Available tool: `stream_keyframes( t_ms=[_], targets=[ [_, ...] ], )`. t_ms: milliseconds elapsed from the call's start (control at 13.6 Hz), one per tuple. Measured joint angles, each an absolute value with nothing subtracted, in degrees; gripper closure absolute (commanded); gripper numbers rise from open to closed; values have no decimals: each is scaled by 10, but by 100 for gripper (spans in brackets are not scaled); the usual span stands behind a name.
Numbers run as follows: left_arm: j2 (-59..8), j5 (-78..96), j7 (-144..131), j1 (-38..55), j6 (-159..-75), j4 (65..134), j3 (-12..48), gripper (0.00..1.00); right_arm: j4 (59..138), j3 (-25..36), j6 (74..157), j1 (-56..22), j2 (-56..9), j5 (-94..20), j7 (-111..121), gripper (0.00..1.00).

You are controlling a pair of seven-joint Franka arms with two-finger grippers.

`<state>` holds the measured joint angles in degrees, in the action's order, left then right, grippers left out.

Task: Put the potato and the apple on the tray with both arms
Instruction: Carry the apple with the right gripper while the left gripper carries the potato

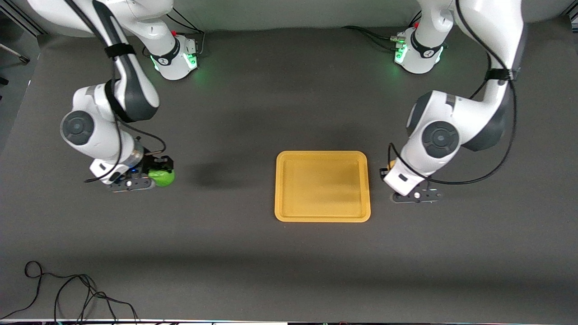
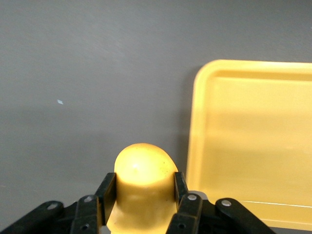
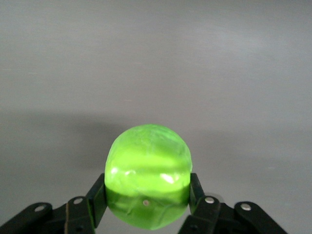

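The orange-yellow tray (image 1: 322, 186) lies flat on the dark table with nothing on it. My left gripper (image 1: 393, 170) is beside the tray's edge, toward the left arm's end, shut on the yellow potato (image 2: 145, 178). In the front view only a sliver of the potato (image 1: 392, 163) shows under the wrist. The tray's corner (image 2: 253, 141) shows close by in the left wrist view. My right gripper (image 1: 158, 177) is raised at the right arm's end of the table, well apart from the tray, shut on the green apple (image 1: 163, 177). The apple (image 3: 148, 175) sits between the fingers (image 3: 96, 195).
Loose black cables (image 1: 67, 293) lie at the table's near corner toward the right arm's end. The arm bases (image 1: 174, 56) (image 1: 417, 52) stand along the table's edge farthest from the front camera. Bare dark table lies between the apple and the tray.
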<state>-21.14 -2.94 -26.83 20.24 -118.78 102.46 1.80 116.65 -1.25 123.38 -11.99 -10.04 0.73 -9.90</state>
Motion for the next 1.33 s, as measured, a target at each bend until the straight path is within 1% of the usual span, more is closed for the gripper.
stream_keyframes(
  t_ms=[148, 443, 664, 885, 959, 1033, 1107, 1180, 1254, 1328],
  targets=[
    [-238, -28, -318, 224, -1233, 1025, 18, 66, 1126, -14, 1223, -182, -122, 7, -176, 66],
    [-285, -6, -386, 240, -1299, 1022, 26, 65, 1021, -15, 1214, -281, -203, 7, -323, 67],
    [-306, -3, -416, 246, -1317, 1021, 32, 64, 952, -15, 1214, -321, -263, 7, -389, 69],
    [-324, -3, -434, 253, -1332, 1020, 37, 58, 919, -15, 1219, -330, -293, 2, -399, 69],
    [-330, -3, -440, 254, -1336, 1019, 39, 42, 916, -15, 1231, -331, -297, -6, -399, 69],
    [-335, -3, -443, 256, -1336, 1017, 40, 8, 914, -15, 1241, -335, -301, -14, -399, 69],
    [-338, -3, -443, 257, -1336, 1016, 40, 0, 913, -15, 1247, -340, -303, -17, -399, 69],
    [-340, -3, -443, 258, -1336, 1014, 40, 0, 913, -15, 1250, -344, -305, -18, -399, 69],
    [-340, -3, -443, 258, -1336, 1014, 40, 0, 913, -15, 1250, -346, -305, -18, -399, 73],
    [-340, -3, -443, 258, -1336, 1013, 40, 0, 912, -15, 1250, -347, -305, -18, -399, 73]
  ],
)
